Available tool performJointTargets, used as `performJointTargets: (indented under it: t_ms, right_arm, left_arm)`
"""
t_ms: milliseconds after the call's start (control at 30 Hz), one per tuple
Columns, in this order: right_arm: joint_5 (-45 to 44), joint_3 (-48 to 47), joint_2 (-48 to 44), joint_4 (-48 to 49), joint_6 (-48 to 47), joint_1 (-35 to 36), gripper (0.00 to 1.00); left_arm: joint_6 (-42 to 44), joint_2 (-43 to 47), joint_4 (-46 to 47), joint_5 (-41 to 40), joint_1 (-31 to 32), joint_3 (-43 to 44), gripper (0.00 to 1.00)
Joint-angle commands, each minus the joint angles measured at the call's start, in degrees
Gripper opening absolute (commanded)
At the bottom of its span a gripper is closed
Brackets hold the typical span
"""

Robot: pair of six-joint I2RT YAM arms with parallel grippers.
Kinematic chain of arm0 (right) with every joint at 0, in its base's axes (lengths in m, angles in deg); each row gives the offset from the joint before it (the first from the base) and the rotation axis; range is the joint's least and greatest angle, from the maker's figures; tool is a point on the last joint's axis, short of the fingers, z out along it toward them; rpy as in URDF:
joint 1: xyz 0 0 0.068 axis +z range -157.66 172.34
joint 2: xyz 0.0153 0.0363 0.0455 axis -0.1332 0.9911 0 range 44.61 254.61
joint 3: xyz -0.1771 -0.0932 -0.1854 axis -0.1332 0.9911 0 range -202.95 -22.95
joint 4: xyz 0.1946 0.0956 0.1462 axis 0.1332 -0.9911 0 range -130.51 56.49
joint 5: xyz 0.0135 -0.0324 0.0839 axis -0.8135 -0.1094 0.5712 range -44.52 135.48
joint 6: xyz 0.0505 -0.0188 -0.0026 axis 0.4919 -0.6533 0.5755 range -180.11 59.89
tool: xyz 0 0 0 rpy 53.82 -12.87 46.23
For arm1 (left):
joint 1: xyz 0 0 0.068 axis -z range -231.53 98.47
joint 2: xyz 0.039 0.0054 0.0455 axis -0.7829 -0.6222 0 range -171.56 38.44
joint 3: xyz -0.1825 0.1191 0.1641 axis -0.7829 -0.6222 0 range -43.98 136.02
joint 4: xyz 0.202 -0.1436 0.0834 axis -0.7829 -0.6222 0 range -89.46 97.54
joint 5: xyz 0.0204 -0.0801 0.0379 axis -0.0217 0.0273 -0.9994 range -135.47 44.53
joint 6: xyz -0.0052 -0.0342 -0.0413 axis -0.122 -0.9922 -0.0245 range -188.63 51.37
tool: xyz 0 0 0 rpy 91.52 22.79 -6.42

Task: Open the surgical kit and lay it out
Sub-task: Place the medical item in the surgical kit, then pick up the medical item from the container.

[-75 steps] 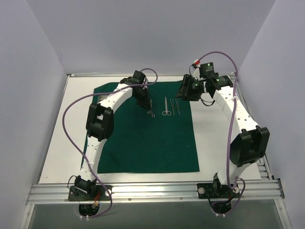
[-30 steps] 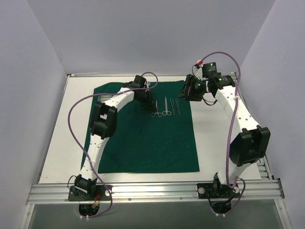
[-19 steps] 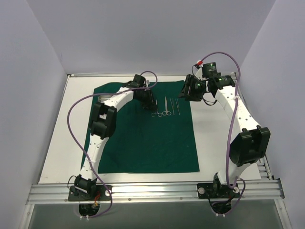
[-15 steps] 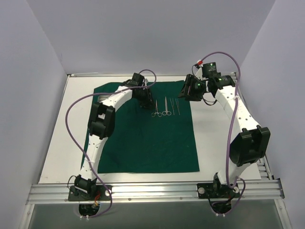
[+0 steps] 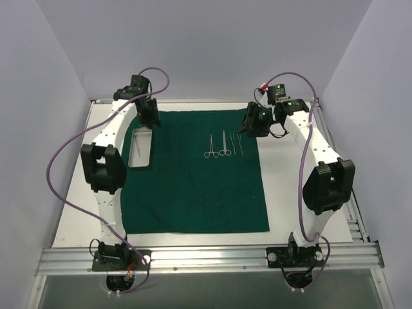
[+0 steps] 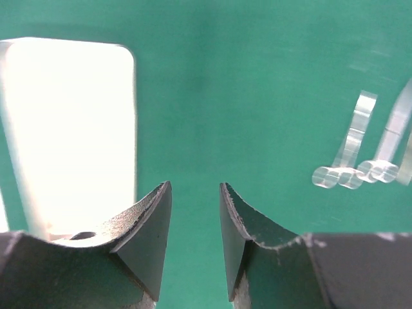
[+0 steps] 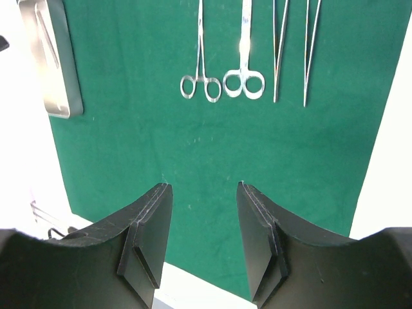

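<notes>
Since the steel tray (image 7: 62,107) looked not yet emptied, I hung left gripper (image 6: 195,185) by it, right gripper (image 7: 203,187) idle, both part-open, empty.

One green cloth (image 5: 193,193) lies spread on one white table (image 5: 277,193). On the cloth's far half, four steel instruments lie in one row: two ring-handled tools (image 7: 200,64) and two straight tweezers (image 7: 279,51). One steel tray (image 7: 64,109) sits at the cloth's left edge, with one thin piece (image 7: 45,29) inside it, too small to identify. Two robot arms flank the cloth, a left arm (image 5: 103,168) and a right arm (image 5: 327,185), each trailing one purple cable (image 5: 293,73).
</notes>
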Motion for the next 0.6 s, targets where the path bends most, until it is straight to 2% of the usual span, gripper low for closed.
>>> performJointTargets:
  t_ms: [0,100,233,567]
  right_arm:
    - [0.24,-5.51,2.30,-0.89,0.07,1.12,0.45]
    - [0.15,-9.11,4.84,-2.21,-0.19,1.83,0.45]
    - [0.15,-11.58,7.39,-2.91,-0.46,2.44,0.45]
    - [0.41,-13.51,9.68,-3.53,-0.98,2.62,0.45]
  left_arm:
    - [4.55,1.09,-6.24,-7.18,-3.02,-2.42,0.44]
    - [3.06,-0.31,-7.20,-7.53,-4.77,-3.39,0.44]
    - [1.39,-0.84,-6.42,-8.84,-5.57,-5.23,0.36]
    - [0.24,-2.34,-3.79,-11.92,-7.42,-12.26,0.32]
